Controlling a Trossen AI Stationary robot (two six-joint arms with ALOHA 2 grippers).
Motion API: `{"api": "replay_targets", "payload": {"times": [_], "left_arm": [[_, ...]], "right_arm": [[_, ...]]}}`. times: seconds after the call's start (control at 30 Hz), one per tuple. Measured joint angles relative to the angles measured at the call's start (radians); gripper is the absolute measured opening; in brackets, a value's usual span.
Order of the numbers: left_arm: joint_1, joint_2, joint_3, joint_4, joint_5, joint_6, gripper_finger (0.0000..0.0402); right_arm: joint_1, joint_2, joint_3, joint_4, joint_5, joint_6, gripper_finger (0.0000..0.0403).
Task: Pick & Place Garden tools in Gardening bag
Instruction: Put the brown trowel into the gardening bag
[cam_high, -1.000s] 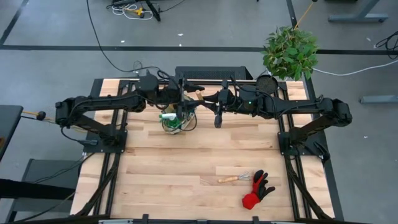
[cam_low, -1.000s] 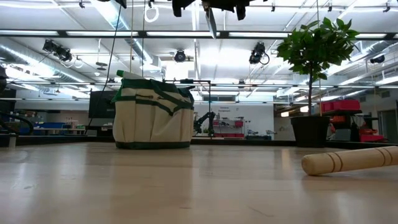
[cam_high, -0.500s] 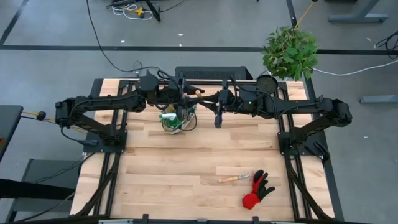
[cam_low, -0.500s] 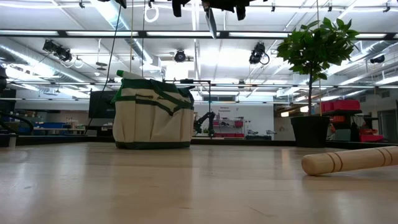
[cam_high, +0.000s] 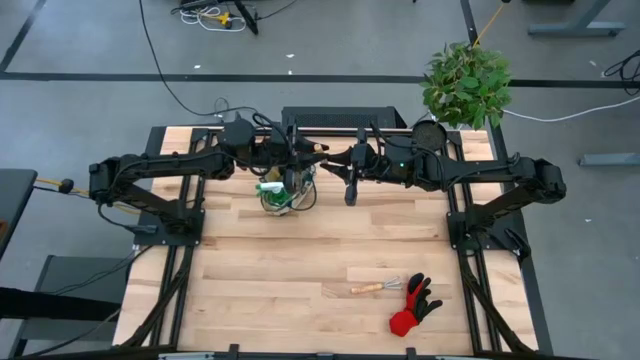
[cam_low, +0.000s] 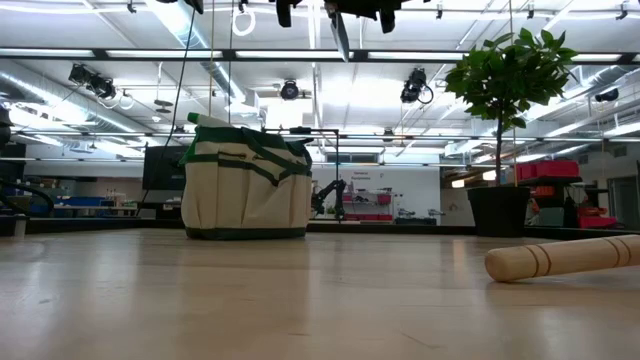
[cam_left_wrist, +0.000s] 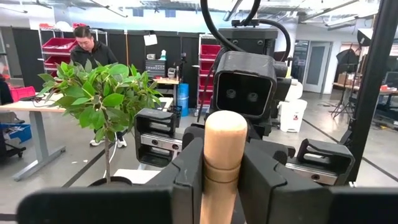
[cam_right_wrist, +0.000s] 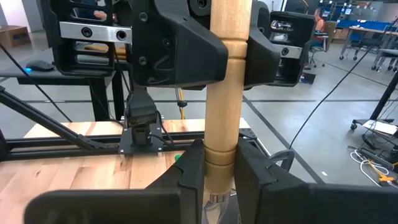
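A wooden-handled metal tool (cam_right_wrist: 225, 93) stands upright in the air over the table's far middle. My left gripper (cam_left_wrist: 225, 180) and my right gripper (cam_right_wrist: 221, 180) are both shut on its handle, meeting head-on (cam_high: 322, 153). Its metal blade (cam_low: 338, 35) points down. The tan gardening bag (cam_high: 283, 195) stands on its base just near of the left gripper, with a green spray bottle (cam_high: 270, 187) inside it. A second wooden-handled tool (cam_high: 375, 287) and the red-and-black glove (cam_high: 413, 305) lie flat at the near right. My left gripper pinches the handle's upper part (cam_left_wrist: 225, 155), just below its rounded free end, between its two fingers. The fingers come level from the table's left and lie across the upright handle. My right gripper pinches the handle's lower part (cam_right_wrist: 221, 158), just above the metal collar. Its fingers come level from the table's right, across the handle. The tool hangs upright, blade down, well clear of the table.
A leafy potted plant (cam_high: 465, 85) stands beyond the far right corner, in a dark round pot (cam_high: 428, 135). In the low view a wooden handle (cam_low: 565, 258) lies close at the right. People show in the room behind.
My left gripper's fingers have drawn together onto the upper part of the wooden handle and taken hold. Both arms and the tool have kept still.
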Motion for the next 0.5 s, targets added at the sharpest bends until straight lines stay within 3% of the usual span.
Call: {"api": "replay_targets", "payload": {"times": [0.27,0.5], "left_arm": [[0.0,0.0,0.0,-0.003,0.001,-0.005,0.0077],[0.001,-0.008,0.0,-0.031,0.024,-0.048,0.0076]], "right_arm": [[0.0,0.0,0.0,0.0,0.0,-0.002,0.0062],[0.001,-0.003,0.0,0.002,-0.001,-0.004,0.0127]]}}
